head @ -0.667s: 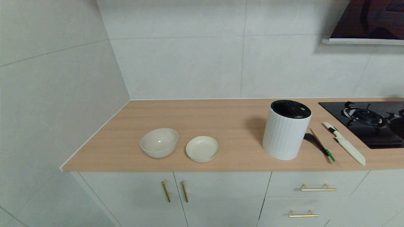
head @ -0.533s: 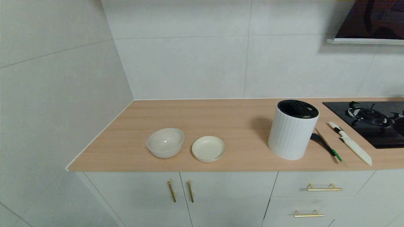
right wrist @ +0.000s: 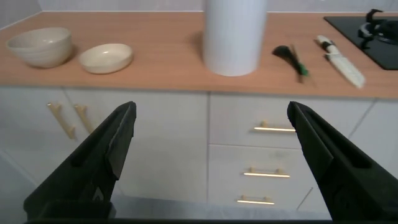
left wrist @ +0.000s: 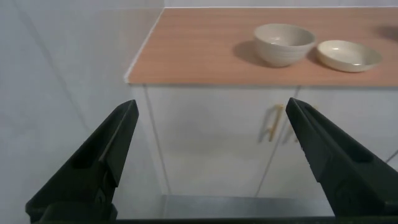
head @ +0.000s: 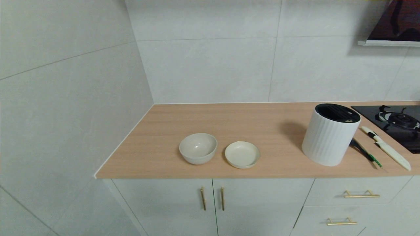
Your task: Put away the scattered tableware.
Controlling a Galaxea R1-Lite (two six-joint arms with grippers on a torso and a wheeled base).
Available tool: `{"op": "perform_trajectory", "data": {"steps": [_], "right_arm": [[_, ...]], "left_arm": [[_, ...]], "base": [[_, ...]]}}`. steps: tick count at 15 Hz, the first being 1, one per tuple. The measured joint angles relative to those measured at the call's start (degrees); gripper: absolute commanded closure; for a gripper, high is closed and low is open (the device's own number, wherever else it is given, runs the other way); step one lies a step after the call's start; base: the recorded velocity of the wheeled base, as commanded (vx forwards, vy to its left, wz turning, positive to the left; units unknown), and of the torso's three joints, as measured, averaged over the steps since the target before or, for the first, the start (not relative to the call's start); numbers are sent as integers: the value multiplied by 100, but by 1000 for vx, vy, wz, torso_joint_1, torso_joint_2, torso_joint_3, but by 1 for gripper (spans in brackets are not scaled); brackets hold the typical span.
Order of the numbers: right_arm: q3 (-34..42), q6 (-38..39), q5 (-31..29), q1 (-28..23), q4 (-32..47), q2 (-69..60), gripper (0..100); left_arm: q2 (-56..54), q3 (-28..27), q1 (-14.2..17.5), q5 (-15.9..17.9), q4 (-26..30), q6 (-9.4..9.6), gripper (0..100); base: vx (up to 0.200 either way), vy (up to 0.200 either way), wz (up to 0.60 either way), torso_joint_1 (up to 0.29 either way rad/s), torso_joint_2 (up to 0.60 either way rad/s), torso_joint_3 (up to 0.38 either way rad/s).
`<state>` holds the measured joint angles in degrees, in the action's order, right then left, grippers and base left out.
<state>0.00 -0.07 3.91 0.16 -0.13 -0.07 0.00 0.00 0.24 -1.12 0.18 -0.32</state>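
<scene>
Blk utensil (head: 355, 144) partly hidden behind holder (head: 329, 139); stove (head: 402, 132) cut off.

A light wooden countertop (head: 262, 121) ends at a corner on the left. Near its front edge sit a round cream ceramic bowl (head: 198, 148) and, just beside it on the right, a shallow cream dish (head: 242, 154), both upright. Farther right stands a white ribbed cylindrical holder (head: 329, 137) with a black slotted top. Past it lie a black-headed utensil (head: 357, 146), a thin stick with a green band (head: 374, 159) and a cream-bladed knife (head: 387, 149), next to a black gas hob (head: 393, 123).
</scene>
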Motion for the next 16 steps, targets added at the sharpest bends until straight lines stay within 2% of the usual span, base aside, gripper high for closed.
{"op": "perform_trajectory", "data": {"steps": [1, 16], "right_arm": [[0, 0, 2, 0, -2, 2, 0], [0, 0, 2, 0, -2, 0, 0]], "left_arm": [[0, 0, 0, 0, 2, -1, 0], [0, 0, 0, 1, 2, 5, 0]], "base": [[0, 200, 0, 7, -2, 7], [0, 0, 0, 0, 0, 0]]}}
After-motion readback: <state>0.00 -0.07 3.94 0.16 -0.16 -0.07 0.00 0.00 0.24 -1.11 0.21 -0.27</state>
